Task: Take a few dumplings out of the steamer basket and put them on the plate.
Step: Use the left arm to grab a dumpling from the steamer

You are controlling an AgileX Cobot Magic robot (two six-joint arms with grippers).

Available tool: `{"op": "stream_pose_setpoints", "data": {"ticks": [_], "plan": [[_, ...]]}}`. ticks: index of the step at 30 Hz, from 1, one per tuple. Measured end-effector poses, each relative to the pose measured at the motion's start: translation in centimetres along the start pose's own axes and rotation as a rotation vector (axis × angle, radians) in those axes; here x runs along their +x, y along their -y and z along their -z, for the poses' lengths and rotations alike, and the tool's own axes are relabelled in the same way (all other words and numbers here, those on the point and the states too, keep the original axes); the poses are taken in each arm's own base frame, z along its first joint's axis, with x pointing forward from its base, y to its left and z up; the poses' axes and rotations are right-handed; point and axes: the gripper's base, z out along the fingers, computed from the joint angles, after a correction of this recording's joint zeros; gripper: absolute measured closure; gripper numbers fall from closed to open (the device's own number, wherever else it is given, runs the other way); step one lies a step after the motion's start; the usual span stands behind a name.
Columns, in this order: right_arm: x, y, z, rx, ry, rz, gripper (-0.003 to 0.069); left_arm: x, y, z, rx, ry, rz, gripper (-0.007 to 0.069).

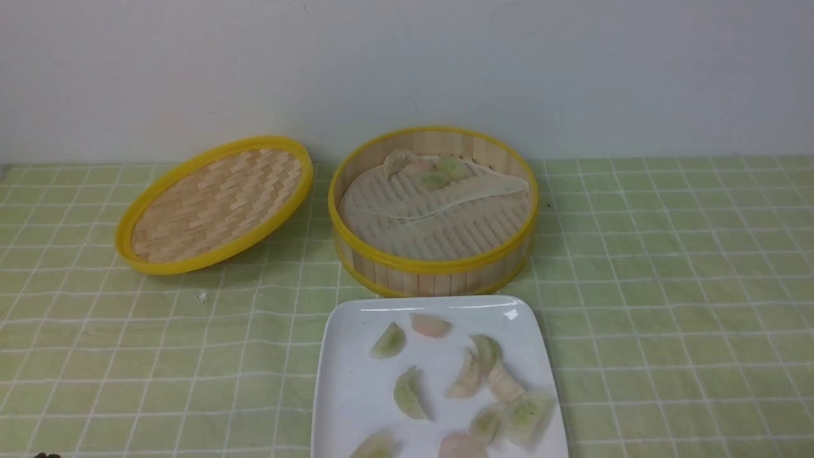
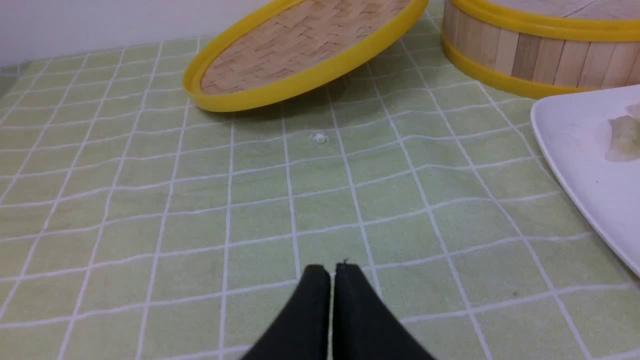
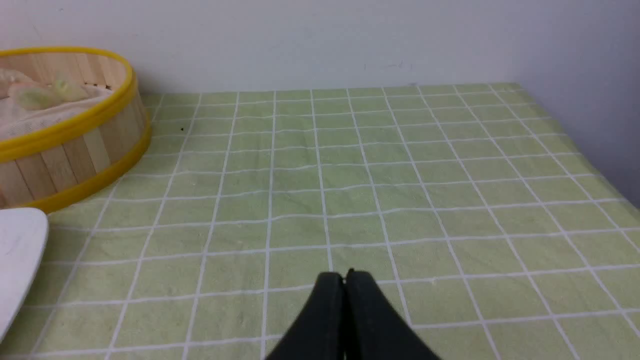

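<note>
Closest of all, the jaws of the left gripper are pressed together with nothing between them, low over the green checked tabletop. The jaws of the right gripper are together and empty as well. Many dumplings lie already on the plate, which is between the two pairs of jaws. The last dumplings sit in a small cluster against the far wall of the steamer basket, ahead of both pairs of jaws and inward from each. Their long axes are hard to read. Neither arm looks clearly nearer, I think, and any next pick must reach forward over the near rim.
</note>
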Motion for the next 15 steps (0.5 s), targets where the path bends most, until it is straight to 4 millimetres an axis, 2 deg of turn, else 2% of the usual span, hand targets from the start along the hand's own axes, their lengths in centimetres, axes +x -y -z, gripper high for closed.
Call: {"op": "stream_pose_setpoints", "data": {"ticks": [15], "plan": [[0.0, 0.0, 0.0, 0.0, 0.0, 0.0, 0.0673, 0.0, 0.0, 0.0, 0.0, 0.0, 0.0, 0.0631]]}}
